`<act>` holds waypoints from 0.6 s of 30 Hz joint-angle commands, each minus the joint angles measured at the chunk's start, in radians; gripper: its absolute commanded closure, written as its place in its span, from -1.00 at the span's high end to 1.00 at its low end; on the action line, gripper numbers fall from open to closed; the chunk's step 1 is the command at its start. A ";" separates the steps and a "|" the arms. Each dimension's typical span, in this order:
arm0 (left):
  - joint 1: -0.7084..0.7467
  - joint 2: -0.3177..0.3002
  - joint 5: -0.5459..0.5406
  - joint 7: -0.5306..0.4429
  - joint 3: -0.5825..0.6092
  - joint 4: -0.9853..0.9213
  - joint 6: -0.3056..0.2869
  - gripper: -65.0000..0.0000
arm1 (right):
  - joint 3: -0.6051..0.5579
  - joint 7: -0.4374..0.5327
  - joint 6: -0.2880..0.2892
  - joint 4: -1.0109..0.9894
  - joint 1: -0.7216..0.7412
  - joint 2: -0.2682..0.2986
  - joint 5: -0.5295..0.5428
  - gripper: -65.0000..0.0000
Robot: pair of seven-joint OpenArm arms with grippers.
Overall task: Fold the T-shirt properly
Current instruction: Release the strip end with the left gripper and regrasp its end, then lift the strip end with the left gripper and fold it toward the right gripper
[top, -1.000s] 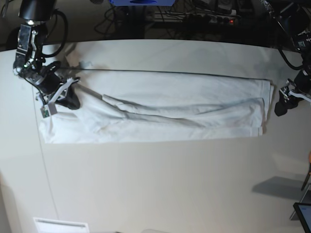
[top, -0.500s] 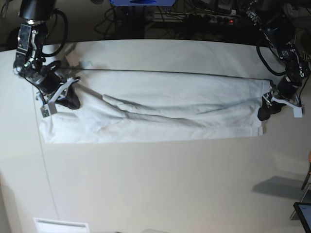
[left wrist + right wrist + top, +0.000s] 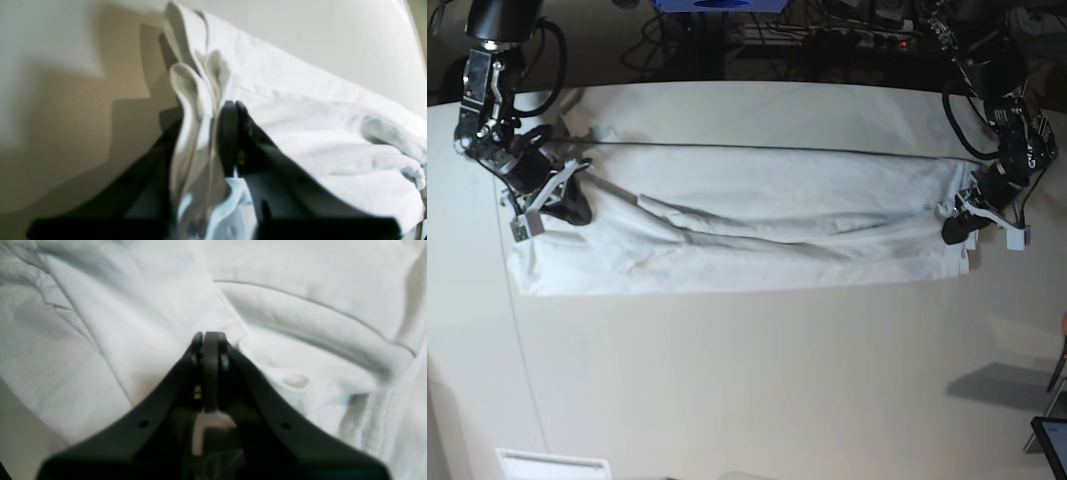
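The wrinkled white cotton T-shirt (image 3: 757, 225), spread on the white tabletop (image 3: 747, 380), is pinched at opposite ends by the left gripper (image 3: 955, 230) and the right gripper (image 3: 567, 205).

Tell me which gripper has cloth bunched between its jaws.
The left gripper: folds of the T-shirt stand between its jaws. The right gripper is shut flat on the shirt.

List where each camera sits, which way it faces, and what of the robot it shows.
Base: overhead, looking down on the table, the T-shirt and both arms.
Left wrist: behind the left gripper, facing its jaws pinching bunched shirt edge.
Right wrist: behind the right gripper, facing its shut jaws on the shirt.
Shared: all show the T-shirt.
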 commanded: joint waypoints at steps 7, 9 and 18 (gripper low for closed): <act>0.029 -0.005 0.049 0.056 0.009 0.178 0.010 -1.00 | 0.001 -0.070 -0.030 -0.004 -0.007 0.015 -0.065 -0.98; 0.049 -0.002 0.049 0.059 0.009 0.264 0.010 -1.00 | 0.001 -0.070 -0.030 -0.004 -0.007 0.015 -0.065 -0.98; 0.116 0.032 0.049 0.062 0.035 0.560 0.019 -1.00 | 0.001 -0.070 -0.033 -0.004 -0.006 0.013 -0.065 -0.98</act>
